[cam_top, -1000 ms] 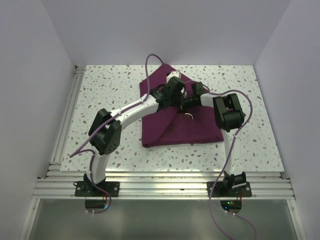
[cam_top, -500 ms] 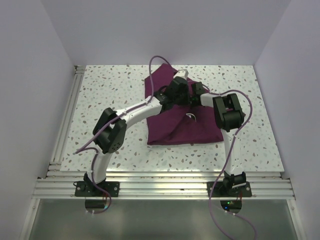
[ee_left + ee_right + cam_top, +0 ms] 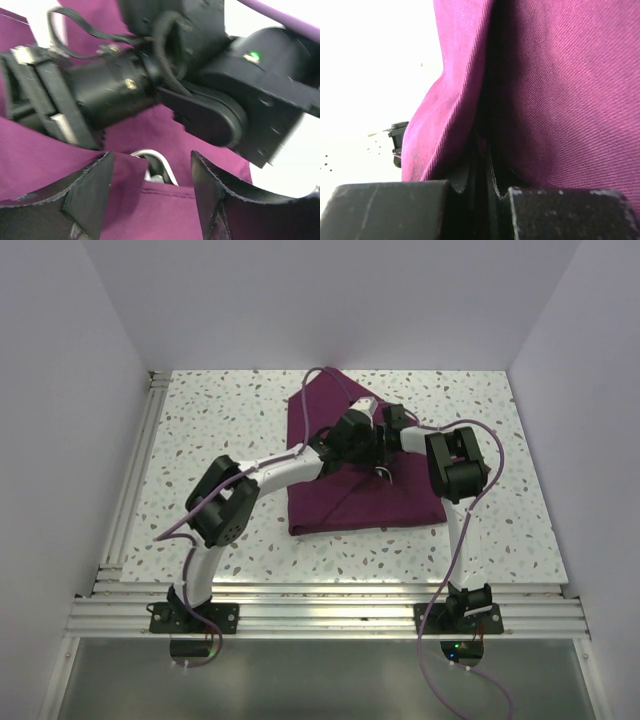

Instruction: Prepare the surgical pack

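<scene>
The surgical pack [image 3: 350,495] lies partly folded in the middle of the speckled tabletop [image 3: 220,410]; one pointed corner reaches toward the top of the frame, and its lower edge runs straight; both arms meet over its upper half. In the left wrist view the left hand [image 3: 150,159] stands wide, its two fingers [image 3: 85,195] apart at the bottom of the frame with nothing clamped between them; plum cloth lies beneath them; the black body of the right arm [image 3: 210,90] crosses the upper part of the frame, close in front. In the right wrist view the right hand [image 3: 481,165] is closed narrow, its jaws pinching a raised fold of the pack at bottom centre; the cloth rises from the grip and fills the right of the frame.
</scene>
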Tool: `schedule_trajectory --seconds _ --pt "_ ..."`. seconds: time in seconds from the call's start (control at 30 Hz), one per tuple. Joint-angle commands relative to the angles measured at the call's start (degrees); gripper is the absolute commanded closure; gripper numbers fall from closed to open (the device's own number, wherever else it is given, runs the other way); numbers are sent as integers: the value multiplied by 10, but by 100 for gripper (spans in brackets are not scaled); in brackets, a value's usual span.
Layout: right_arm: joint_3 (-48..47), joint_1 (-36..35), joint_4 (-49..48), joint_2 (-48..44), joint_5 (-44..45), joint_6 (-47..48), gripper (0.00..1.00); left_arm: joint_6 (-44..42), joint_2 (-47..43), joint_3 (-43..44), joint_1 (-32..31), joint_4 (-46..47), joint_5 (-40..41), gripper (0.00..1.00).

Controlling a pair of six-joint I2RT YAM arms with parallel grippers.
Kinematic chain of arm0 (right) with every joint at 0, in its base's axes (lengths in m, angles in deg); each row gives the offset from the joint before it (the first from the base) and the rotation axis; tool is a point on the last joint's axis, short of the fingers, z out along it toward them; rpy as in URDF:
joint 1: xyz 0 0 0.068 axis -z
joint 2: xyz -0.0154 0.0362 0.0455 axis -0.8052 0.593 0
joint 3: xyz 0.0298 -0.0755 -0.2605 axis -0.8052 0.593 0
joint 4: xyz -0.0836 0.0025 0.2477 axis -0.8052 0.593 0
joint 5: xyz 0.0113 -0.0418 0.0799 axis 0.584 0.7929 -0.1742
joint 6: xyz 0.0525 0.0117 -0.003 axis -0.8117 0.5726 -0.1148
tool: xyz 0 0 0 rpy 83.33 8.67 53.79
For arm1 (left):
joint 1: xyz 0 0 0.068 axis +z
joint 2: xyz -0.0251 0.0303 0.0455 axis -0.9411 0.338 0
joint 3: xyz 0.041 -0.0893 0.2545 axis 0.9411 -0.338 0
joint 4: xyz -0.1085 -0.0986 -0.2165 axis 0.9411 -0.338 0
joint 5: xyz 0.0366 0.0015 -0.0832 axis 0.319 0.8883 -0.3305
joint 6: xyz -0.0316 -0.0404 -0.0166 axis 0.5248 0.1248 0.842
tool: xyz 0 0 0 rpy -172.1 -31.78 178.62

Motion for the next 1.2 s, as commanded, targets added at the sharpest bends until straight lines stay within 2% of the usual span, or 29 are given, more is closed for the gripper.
schedule_trajectory --seconds 0.0,0.23,0.37,0.57,0.77,1.03,1.17 --pt "27 -18 25 67 70 37 100 -37 -64 8 -8 47 -29 33" --pt "28 -18 24 66 68 35 100 -96 -179 -31 -1 -63 34 27" --pt "28 -18 21 65 67 30 100 -105 -265 -109 14 -95 56 26" --pt "23 -17 21 60 64 25 100 -110 -346 -250 26 -93 69 31" --pt "22 -17 25 56 58 25 100 -114 -348 -331 26 -47 60 33" --pt "17 -14 37 48 62 25 99 -125 -318 -357 21 -26 64 40" --pt "3 -9 51 35 68 17 89 -125 -297 -367 15 -9 50 43"
